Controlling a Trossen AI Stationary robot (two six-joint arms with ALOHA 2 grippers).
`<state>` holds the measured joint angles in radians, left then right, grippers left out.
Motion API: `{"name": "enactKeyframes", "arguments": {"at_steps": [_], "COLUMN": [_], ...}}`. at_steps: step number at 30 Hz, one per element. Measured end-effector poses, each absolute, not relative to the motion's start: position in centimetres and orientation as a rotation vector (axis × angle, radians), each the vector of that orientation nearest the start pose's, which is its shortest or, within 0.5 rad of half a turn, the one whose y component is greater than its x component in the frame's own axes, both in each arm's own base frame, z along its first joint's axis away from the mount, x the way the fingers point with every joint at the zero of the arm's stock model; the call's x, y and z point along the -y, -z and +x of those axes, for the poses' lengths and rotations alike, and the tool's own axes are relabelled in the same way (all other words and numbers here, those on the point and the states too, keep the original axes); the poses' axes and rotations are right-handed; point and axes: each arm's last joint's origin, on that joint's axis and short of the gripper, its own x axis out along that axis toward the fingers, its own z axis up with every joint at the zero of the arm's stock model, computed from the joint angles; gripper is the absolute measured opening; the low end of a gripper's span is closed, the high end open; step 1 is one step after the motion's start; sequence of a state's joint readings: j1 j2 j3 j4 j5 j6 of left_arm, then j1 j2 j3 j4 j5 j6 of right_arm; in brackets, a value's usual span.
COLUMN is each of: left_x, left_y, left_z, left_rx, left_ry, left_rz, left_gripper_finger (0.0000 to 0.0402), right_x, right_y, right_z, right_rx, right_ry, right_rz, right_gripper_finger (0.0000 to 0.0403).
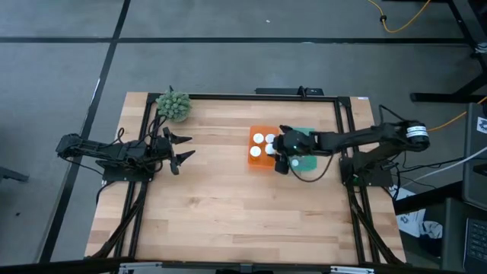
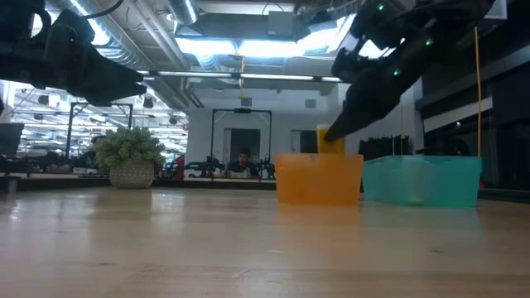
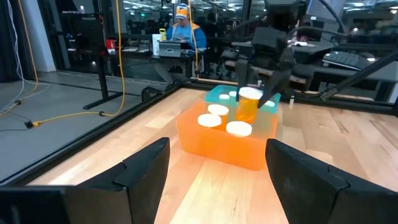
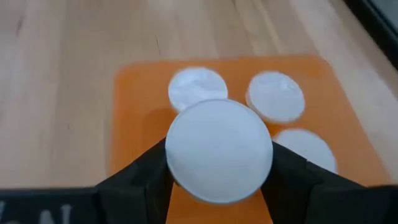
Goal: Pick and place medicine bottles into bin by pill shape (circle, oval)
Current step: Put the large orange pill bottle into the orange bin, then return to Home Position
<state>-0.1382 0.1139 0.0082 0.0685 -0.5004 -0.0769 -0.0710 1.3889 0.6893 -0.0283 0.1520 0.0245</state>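
An orange bin [image 1: 259, 158] and a teal bin [image 1: 307, 149] stand side by side right of the table's middle. Three white-capped medicine bottles [image 4: 275, 95] stand in the orange bin, and another cap [image 3: 233, 94] shows in the teal one. My right gripper [image 4: 219, 171] hangs over the orange bin, shut on an orange-tinted bottle [image 3: 248, 104] with a white cap [image 4: 219, 149]. My left gripper [image 3: 217, 186] waits open at the table's left [image 1: 180, 150], pointing level toward the bins. My right gripper pinches the orange-tinted bottle between its two fingers [image 4: 146, 177], on opposite sides of the body just under the white cap [image 3: 250, 94]. The fingers slant down from the table's right side. The bottle stands upright over the orange bin, its lower end [image 2: 331, 147] about level with the rim.
A small potted plant [image 1: 173, 105] stands at the table's far left. Bare wood lies between the two arms and along the near side of the table. A person sits at a desk in the room beyond the table.
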Motion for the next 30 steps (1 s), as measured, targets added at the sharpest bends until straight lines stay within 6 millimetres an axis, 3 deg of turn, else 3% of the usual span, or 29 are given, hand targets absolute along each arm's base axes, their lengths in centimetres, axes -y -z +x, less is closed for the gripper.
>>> {"name": "enactKeyframes", "arguments": {"at_steps": [7, 16, 21, 26, 30], "left_x": [0.0, 0.0, 0.0, 0.0, 0.0], "left_y": [-16.4, -16.4, -16.4, -16.4, -16.4], "left_z": [10.2, 10.2, 10.2, 10.2, 10.2], "left_rx": [-0.021, -0.022, -0.021, -0.021, -0.021], "left_ry": [-0.364, -0.363, -0.363, -0.363, -0.363], "left_rz": [-0.064, -0.064, -0.064, -0.064, -0.064], "left_gripper_finger": [0.0257, 0.0257, 0.0257, 0.0257, 0.0257], "right_x": [3.0, 3.0, 3.0, 3.0, 3.0], "right_y": [-16.6, -15.7, -15.7, -16.0, -17.9], "right_z": [28.0, 28.6, 28.5, 28.4, 28.7], "right_rx": [-0.757, -0.762, -0.766, -0.763, -0.741], "right_ry": [0.200, 0.212, 0.215, 0.212, 0.209], "right_rz": [0.025, 0.074, 0.082, 0.083, 0.075], "right_gripper_finger": [0.0197, 0.0219, 0.0251, 0.0258, 0.0258]}}
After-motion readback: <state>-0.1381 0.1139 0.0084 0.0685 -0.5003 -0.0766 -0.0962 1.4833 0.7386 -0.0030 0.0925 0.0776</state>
